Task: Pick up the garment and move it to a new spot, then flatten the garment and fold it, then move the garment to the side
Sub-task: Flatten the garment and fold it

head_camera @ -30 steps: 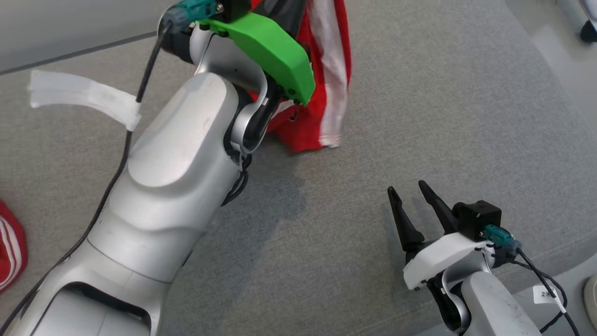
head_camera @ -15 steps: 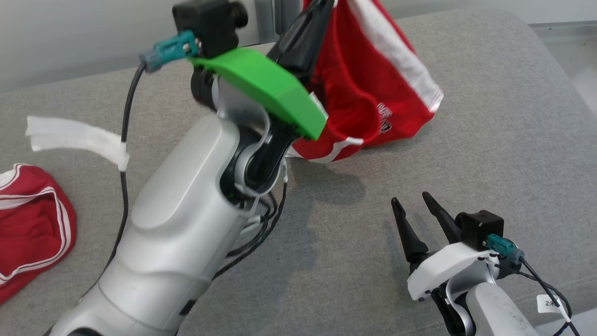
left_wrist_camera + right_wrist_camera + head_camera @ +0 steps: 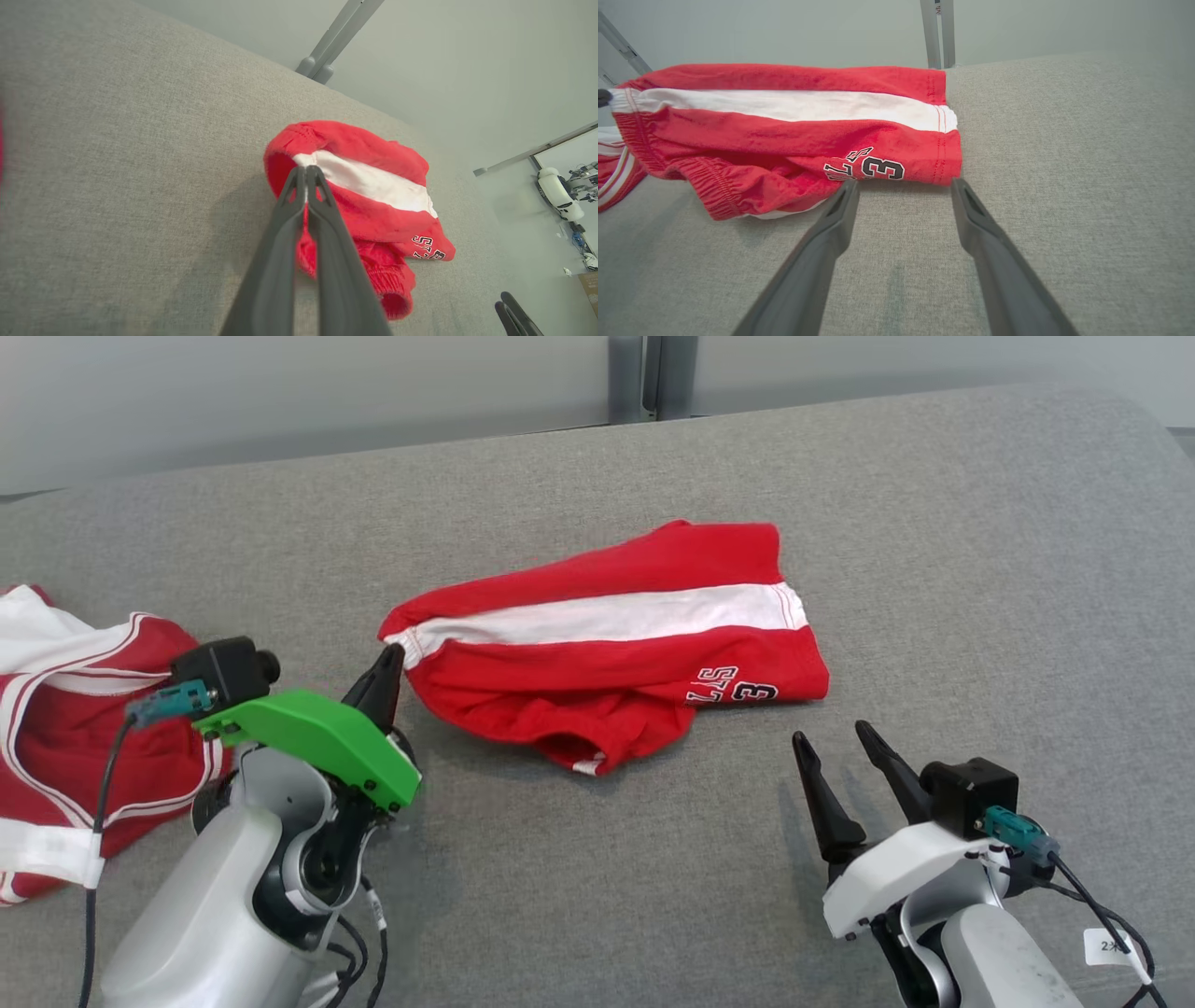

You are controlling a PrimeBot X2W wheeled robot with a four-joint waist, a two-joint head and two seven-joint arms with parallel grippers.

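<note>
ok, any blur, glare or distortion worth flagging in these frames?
Head view: sharp, soft even light, faint shadow under the shorts, no glare. Left wrist view: scene tilted, red smear at left edge. Right wrist view: shorts crisp, right gripper soft near the bottom edge.

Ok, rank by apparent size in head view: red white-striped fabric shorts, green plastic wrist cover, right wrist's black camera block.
red white-striped fabric shorts
green plastic wrist cover
right wrist's black camera block
</note>
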